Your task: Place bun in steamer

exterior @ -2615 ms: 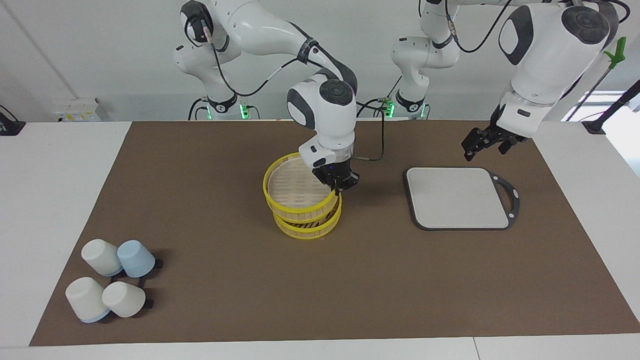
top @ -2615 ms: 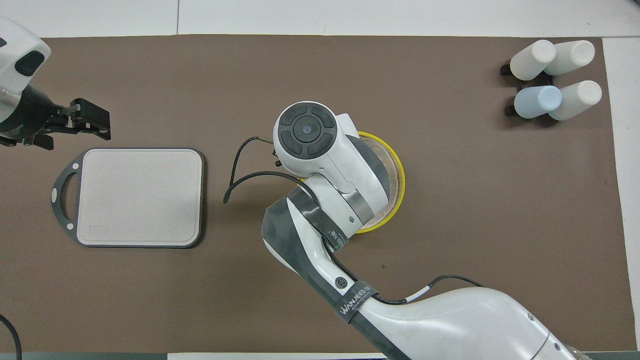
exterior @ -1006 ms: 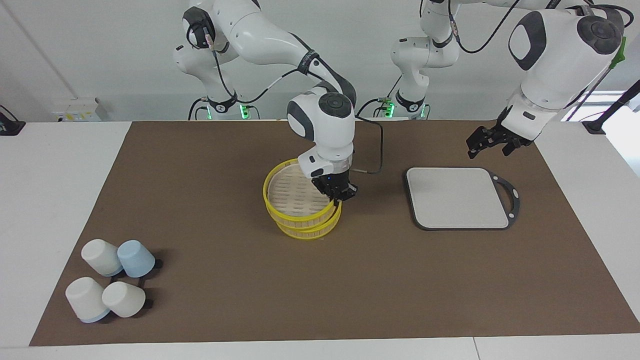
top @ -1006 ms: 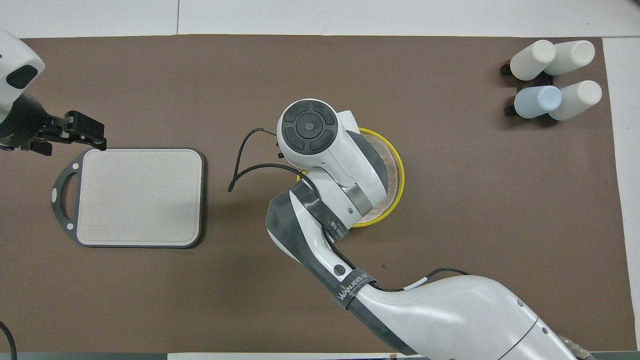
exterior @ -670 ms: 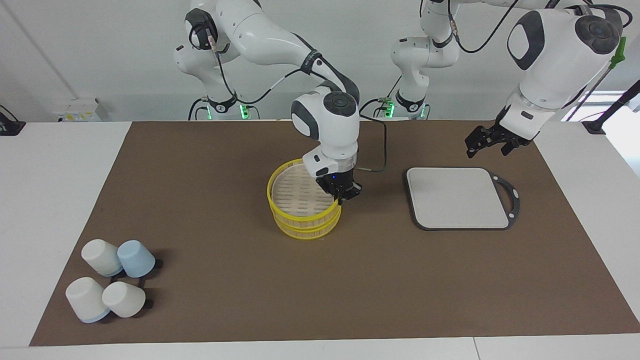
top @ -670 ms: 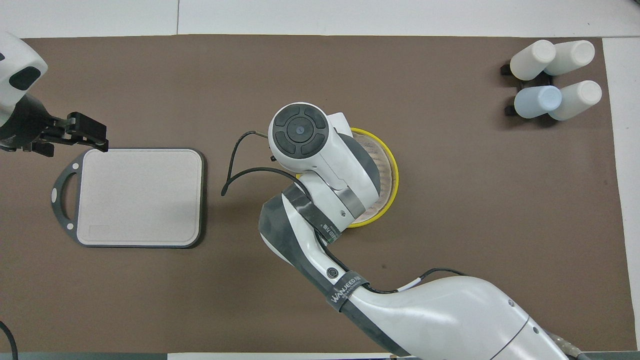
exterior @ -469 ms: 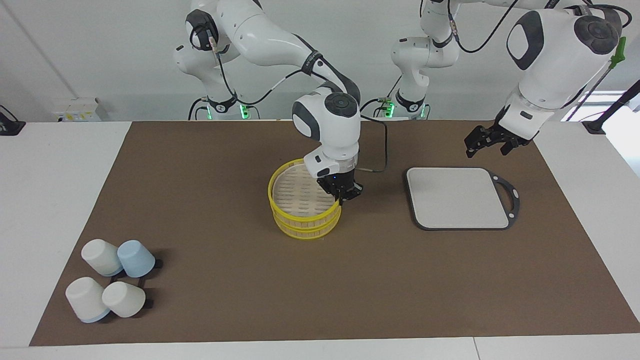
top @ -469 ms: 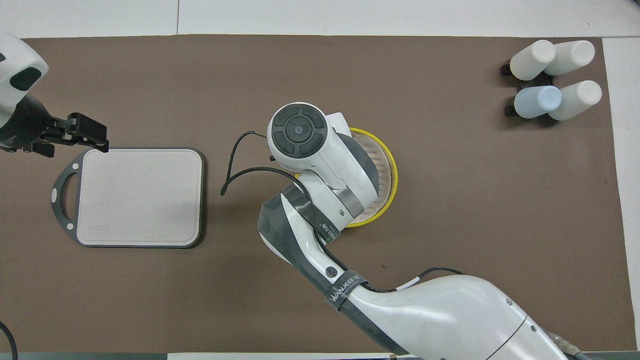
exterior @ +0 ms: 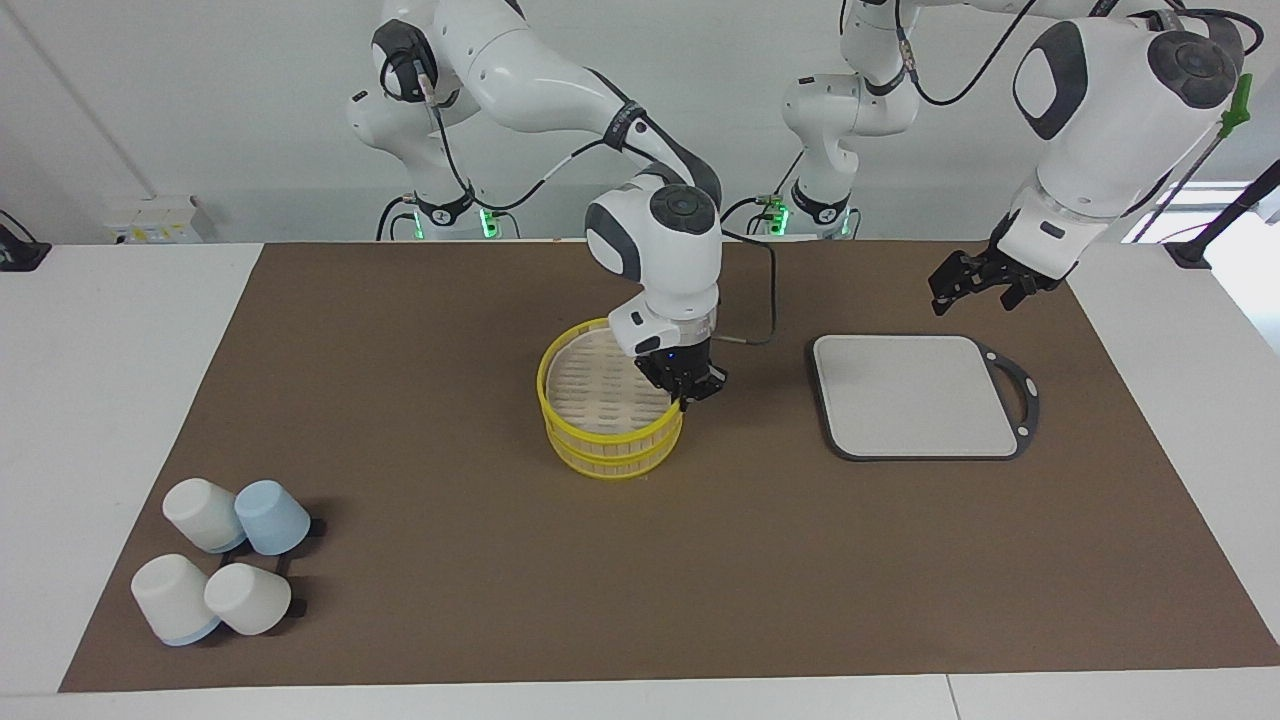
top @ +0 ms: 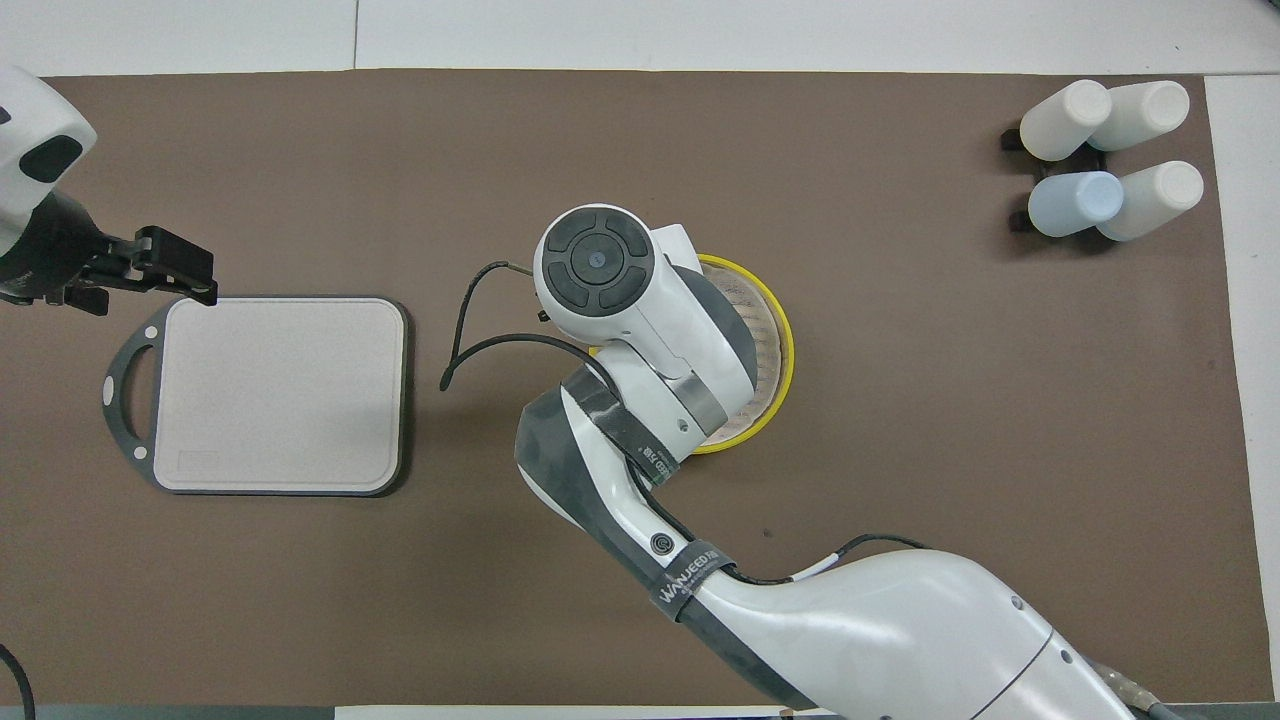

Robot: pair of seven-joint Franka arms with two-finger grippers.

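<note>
Bamboo steamer [exterior: 610,440]: lid [exterior: 600,385] tilted on top | right tool [exterior: 686,395]: clamped on lid | left tool [exterior: 965,285]: apart

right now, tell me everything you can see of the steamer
The steamer is a round bamboo basket with bright yellow rims and tan slatted sides, standing upright mid-mat. Its matching lid, slatted and yellow-rimmed, sits on top. The right gripper, shut, pinches the lid's rim at the edge toward the grey board. In the overhead view the arm covers much of it. No bun shows.
</note>
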